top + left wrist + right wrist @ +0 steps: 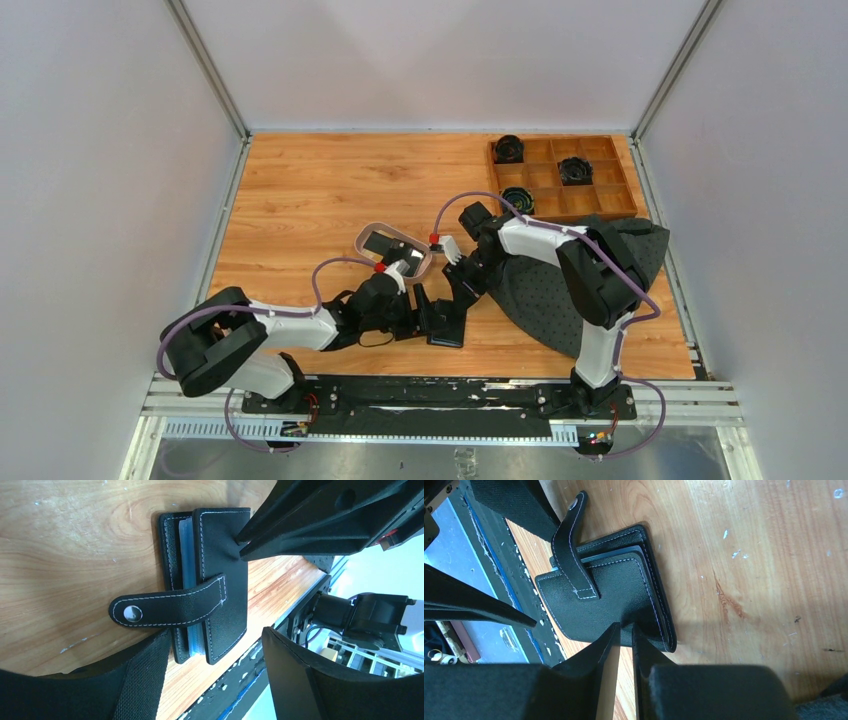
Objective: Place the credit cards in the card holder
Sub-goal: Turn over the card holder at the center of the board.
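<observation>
The black card holder [445,318] lies near the table's front edge, folded almost closed, its snap tab [170,607] hanging loose and unfastened. Grey-blue inner slots [189,555] show between its covers. My right gripper [625,627] is shut on the edge of the top cover [599,595]. My left gripper [215,640] is open, its fingers either side of the holder's tab end without clamping it. The credit cards, one black [380,240] and one white [411,263], lie in the oval tray [366,232] just behind the grippers.
A wooden compartment box [600,200] holding black round pieces stands at the back right. A dark grey cloth [540,295] lies under the right arm. The black base rail [440,395] runs along the near edge, close to the holder.
</observation>
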